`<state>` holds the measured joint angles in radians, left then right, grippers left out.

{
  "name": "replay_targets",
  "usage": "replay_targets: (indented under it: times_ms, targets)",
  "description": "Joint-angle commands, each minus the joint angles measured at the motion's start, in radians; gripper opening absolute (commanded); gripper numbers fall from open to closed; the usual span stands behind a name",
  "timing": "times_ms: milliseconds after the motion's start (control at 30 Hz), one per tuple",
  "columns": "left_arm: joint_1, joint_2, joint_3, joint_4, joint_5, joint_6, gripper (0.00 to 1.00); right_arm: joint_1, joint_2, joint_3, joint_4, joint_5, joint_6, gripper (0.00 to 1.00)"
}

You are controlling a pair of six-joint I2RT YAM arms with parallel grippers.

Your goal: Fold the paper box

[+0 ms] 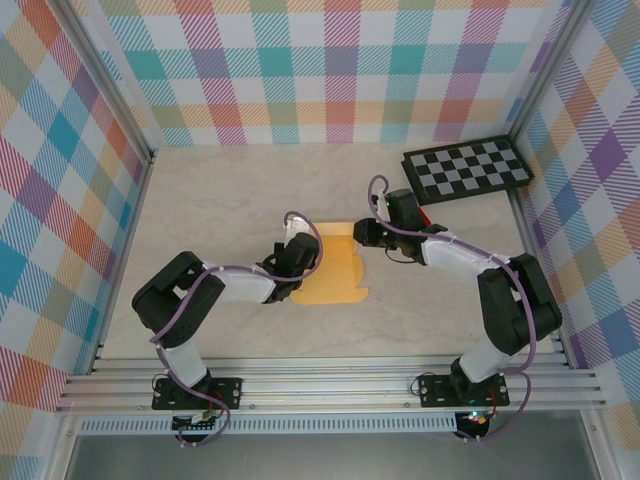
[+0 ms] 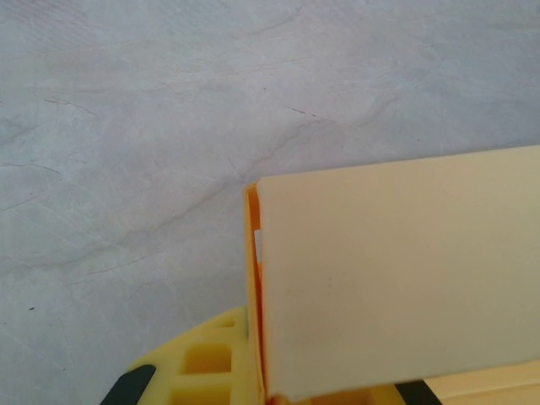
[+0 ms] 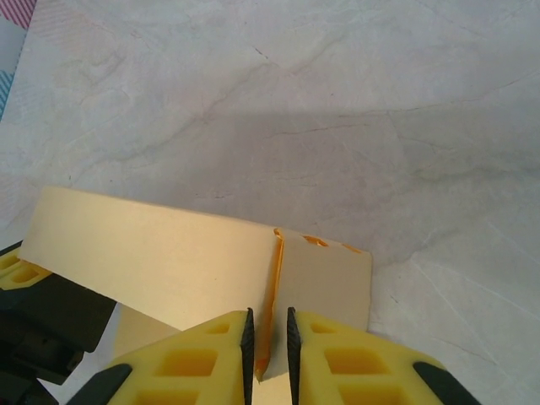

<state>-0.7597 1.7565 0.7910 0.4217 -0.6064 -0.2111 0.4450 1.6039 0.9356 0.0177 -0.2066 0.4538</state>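
Folding looks early: thin tan-yellow cardboard paper box [image 1: 335, 278] mostly flat on pale worktop [image 1: 230, 200], one panel raised, left hand [image 2: 261, 375] pinching its edge and right hand [image 3: 268, 337] closing around its crease; sides and closure remain.

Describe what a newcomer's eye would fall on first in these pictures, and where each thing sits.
The tan-yellow paper box at mid-table stands out first, with the left gripper and right gripper reaching it from either side. The right gripper's yellow fingers are closing around an upright edge of it. Bright plaid walls surround the table, and a black-and-grey checkerboard lies at the far right corner.
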Motion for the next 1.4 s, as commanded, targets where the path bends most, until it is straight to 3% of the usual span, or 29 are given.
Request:
replay_targets:
  times_ms: [0, 133, 300, 433, 633, 800, 900, 1033, 1167, 1300, 1367]
  targets:
    - [-0.015, 0.017, -0.028, 0.015, 0.024, 0.027, 0.00, 0.003, 0.022, -0.054, -0.017, 0.001, 0.009, 0.18]
    - [-0.016, 0.002, -0.041, 0.013, 0.093, 0.043, 0.08, 0.003, 0.010, -0.088, -0.011, 0.031, 0.009, 0.17]
    - [-0.016, -0.062, -0.018, -0.093, 0.166, 0.028, 0.33, 0.004, -0.013, -0.092, -0.030, 0.076, 0.006, 0.17]
    - [-0.015, -0.144, -0.004, -0.190, 0.228, -0.008, 0.46, 0.005, -0.020, -0.090, -0.045, 0.103, 0.005, 0.17]
    - [-0.014, -0.312, -0.001, -0.364, 0.294, -0.083, 0.52, 0.005, -0.029, -0.093, -0.047, 0.123, 0.008, 0.17]
    - [0.004, -0.437, 0.056, -0.576, 0.293, -0.177, 0.51, 0.011, -0.043, -0.092, -0.052, 0.141, 0.003, 0.17]
    - [0.058, -0.477, 0.098, -0.647, 0.330, -0.243, 0.52, 0.018, -0.044, -0.083, -0.062, 0.147, -0.005, 0.17]
    - [0.165, -0.453, 0.168, -0.650, 0.489, -0.328, 0.47, 0.027, -0.040, -0.072, -0.073, 0.160, -0.017, 0.17]
    - [0.163, -0.408, 0.154, -0.562, 0.543, -0.113, 0.46, 0.027, -0.025, -0.049, -0.097, 0.167, -0.019, 0.18]
    - [0.161, -0.390, -0.082, -0.256, 0.568, 0.138, 0.46, 0.029, -0.010, -0.003, -0.152, 0.169, -0.019, 0.18]
    - [0.171, -0.373, -0.150, -0.141, 0.550, 0.196, 0.47, 0.029, -0.005, 0.016, -0.178, 0.175, -0.022, 0.18]
